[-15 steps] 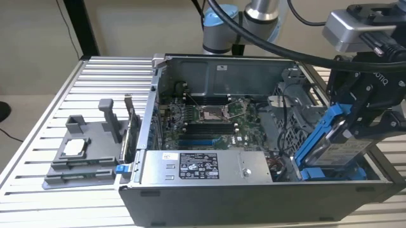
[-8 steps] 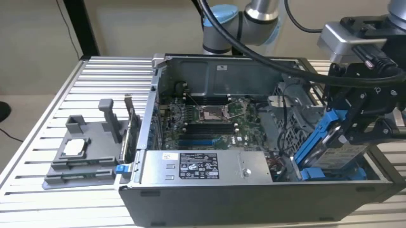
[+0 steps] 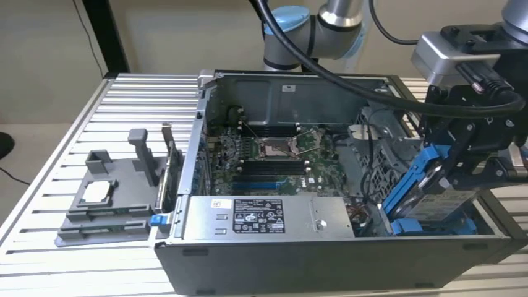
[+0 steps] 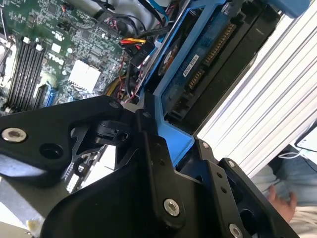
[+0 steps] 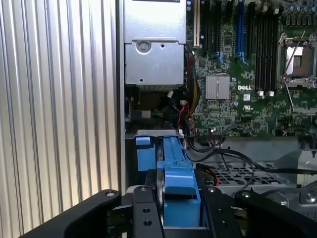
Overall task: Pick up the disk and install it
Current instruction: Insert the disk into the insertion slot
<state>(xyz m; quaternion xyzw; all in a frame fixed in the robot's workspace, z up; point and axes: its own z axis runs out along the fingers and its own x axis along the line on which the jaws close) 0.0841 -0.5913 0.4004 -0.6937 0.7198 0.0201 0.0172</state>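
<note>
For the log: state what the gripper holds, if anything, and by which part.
The gripper holds the disk, clamped at the upper end of its blue frame; the disk leans tilted, its lower end inside the open computer case.

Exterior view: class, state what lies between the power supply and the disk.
Loose red and black cables lie in the gap between the power supply and the disk, seen in the exterior view.
</note>
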